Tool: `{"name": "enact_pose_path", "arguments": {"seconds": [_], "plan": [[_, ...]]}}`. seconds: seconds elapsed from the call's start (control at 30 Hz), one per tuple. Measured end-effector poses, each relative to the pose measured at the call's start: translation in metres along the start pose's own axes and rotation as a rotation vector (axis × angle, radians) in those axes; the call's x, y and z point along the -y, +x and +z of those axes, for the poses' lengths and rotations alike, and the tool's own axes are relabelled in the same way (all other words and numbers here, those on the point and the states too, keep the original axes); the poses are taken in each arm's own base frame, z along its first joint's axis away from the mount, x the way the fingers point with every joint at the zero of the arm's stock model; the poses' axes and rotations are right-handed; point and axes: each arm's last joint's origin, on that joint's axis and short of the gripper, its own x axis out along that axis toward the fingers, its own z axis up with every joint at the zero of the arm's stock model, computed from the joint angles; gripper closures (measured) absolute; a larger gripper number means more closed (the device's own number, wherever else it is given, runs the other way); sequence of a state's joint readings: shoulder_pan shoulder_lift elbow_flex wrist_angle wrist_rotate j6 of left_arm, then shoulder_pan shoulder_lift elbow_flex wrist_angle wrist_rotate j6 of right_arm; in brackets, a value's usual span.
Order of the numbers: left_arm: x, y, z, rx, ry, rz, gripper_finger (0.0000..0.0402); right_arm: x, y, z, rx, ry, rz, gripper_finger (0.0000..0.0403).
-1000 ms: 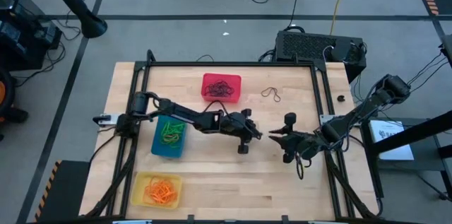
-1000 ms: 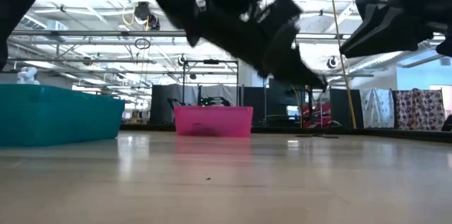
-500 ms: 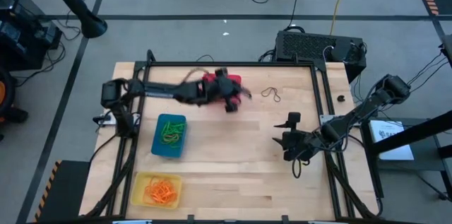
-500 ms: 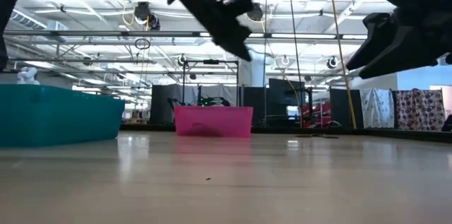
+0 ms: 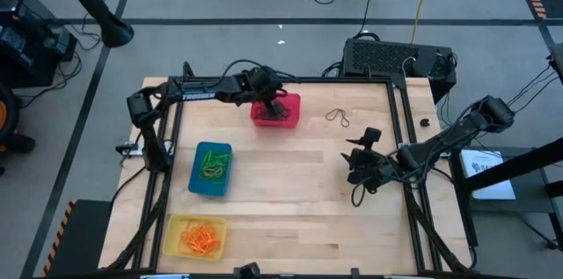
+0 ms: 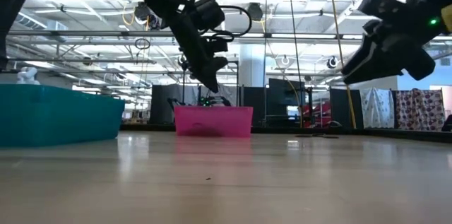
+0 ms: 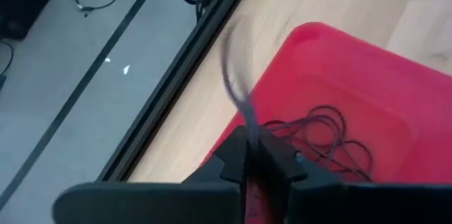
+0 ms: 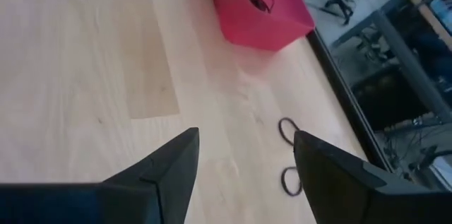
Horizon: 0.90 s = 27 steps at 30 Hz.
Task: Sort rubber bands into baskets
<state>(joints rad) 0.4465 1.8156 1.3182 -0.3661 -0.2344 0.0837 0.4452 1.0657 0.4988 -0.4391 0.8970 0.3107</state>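
Note:
The red basket (image 5: 276, 109) stands at the table's far middle with dark rubber bands (image 7: 332, 136) lying in it. My left gripper (image 5: 280, 108) hangs over it, pointing slantwise down, shut on one dark rubber band (image 7: 236, 75). The blue basket (image 5: 211, 169) holds green bands and the yellow basket (image 5: 195, 236) holds orange ones. Both stand at the left. My right gripper (image 8: 244, 146) is open above the bare wood at the right-middle (image 5: 352, 166), with nothing between its fingers. My left gripper pinches a dark rubber band between its two fingertips (image 7: 248, 131). The fingers slant down from the table's left toward the red basket. The band sticks out past the tips as a blurred streak, clear of the basket's floor and of the bands in it.
One loose dark band lies on the wood right of the red basket, also seen past my right gripper (image 8: 288, 131). A black frame rail (image 5: 290, 80) runs along the far edge. A black box (image 5: 396, 57) stands behind the far right corner.
My left gripper has swung from the table's middle toward the far edge and upward. It has tipped to point more downward, and now hangs over the red basket with the dark band. My right gripper has turned a little and stayed near its place.

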Motion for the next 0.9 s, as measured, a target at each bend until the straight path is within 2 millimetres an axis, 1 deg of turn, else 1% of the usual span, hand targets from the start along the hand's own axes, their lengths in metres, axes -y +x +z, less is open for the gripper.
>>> {"name": "enact_pose_path", "arguments": {"seconds": [0.1, 0.23, 0.37, 0.53, 0.67, 0.73, 0.77, 0.83, 0.9], "plan": [[0.005, -0.001, 0.0, 0.003, 0.018, -0.012, 0.0361, 0.002, 0.003, -0.001, -0.024, 0.011, 0.007, 0.0179], [0.016, -0.004, 0.0, -0.001, 0.092, -0.075, 0.0342, 0.004, 0.005, -0.001, -0.041, 0.027, 0.006, 0.0179], [0.024, -0.006, 0.0, 0.002, 0.159, -0.086, 0.0325, 0.004, 0.005, -0.002, -0.046, 0.021, 0.005, 0.0179], [0.025, -0.006, 0.002, 0.024, 0.127, -0.062, 0.0292, 0.003, 0.005, -0.002, -0.064, 0.04, 0.051, 0.0179], [0.031, -0.006, 0.015, 0.167, 0.064, -0.164, 0.0274, 0.003, 0.005, -0.006, -0.108, 0.092, 0.085, 0.0179], [0.041, -0.001, 0.024, 0.28, 0.061, -0.229, 0.0271, 0.003, 0.004, -0.009, -0.134, 0.125, 0.086, 0.0179], [0.047, 0.004, 0.026, 0.314, 0.074, -0.252, 0.027, 0.003, 0.004, -0.01, -0.149, 0.136, 0.09, 0.0179], [0.062, 0.017, 0.029, 0.395, 0.113, -0.269, 0.027, 0.003, 0.003, -0.012, -0.175, 0.158, 0.099, 0.0179], [0.074, 0.031, 0.035, 0.432, 0.114, -0.282, 0.0269, 0.004, 0.003, -0.014, -0.197, 0.171, 0.106, 0.0179]]}}
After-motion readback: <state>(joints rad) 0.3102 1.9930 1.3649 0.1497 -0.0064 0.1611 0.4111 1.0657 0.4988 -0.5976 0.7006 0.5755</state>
